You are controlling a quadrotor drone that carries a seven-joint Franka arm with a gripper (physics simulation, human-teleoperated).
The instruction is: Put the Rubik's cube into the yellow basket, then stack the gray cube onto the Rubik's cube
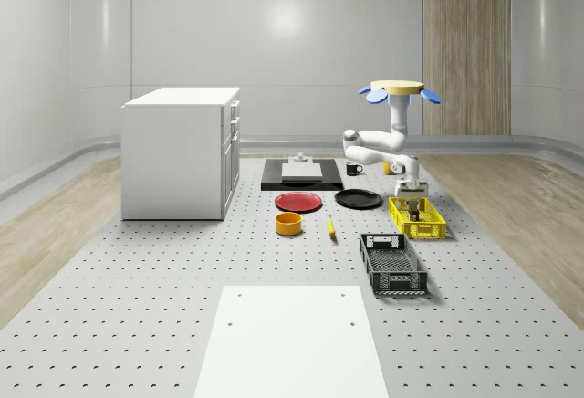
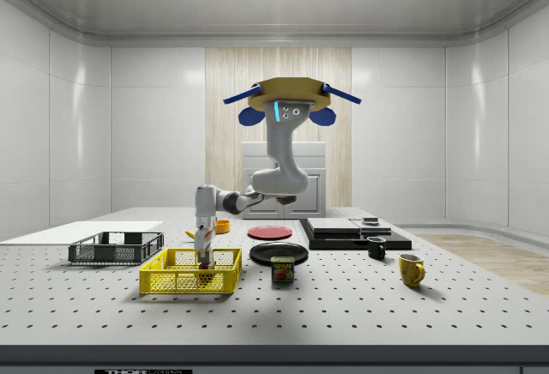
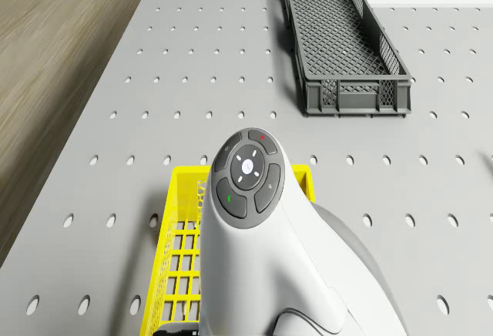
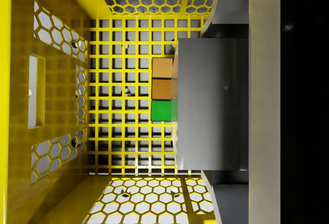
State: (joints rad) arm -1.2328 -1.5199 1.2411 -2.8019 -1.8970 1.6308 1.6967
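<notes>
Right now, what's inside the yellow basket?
The Rubik's cube, mostly covered by the gray cube above it between the fingers. Contact between the cubes is hidden. The drone hovers beside the yellow basket.

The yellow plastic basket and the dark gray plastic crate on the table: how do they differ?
The yellow plastic basket is shorter, the dark gray plastic crate longer and narrower. The tool reaches down into the basket, where a Rubik's cube lies, while the crate has no arm over it. Both have perforated walls and rest on the perforated table.
</notes>
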